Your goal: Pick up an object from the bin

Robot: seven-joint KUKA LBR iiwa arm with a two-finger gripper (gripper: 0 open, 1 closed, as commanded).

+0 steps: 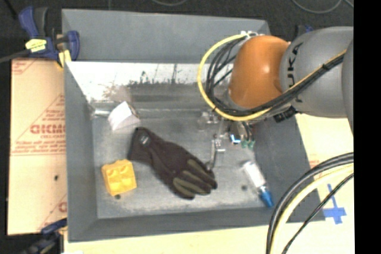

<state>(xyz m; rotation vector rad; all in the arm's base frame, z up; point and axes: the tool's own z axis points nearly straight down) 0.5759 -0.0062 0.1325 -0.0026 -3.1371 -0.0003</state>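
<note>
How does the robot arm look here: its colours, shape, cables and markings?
The arm is thick, rounded and grey, with dark letters of the KUKA name on its side. A smooth orange cover, shaped like a dome, sits on the wrist. Black and yellow cables loop round that cover. Below it, the hand is small, slim and of bare metal.

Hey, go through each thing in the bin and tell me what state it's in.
Dark glove: lying flat, loose.
Yellow brick: studs up, apart from glove.
White block: loose, at back left.
White tube: on its side, blue cap on.
Gripper: low beside glove's fingertips.
</note>
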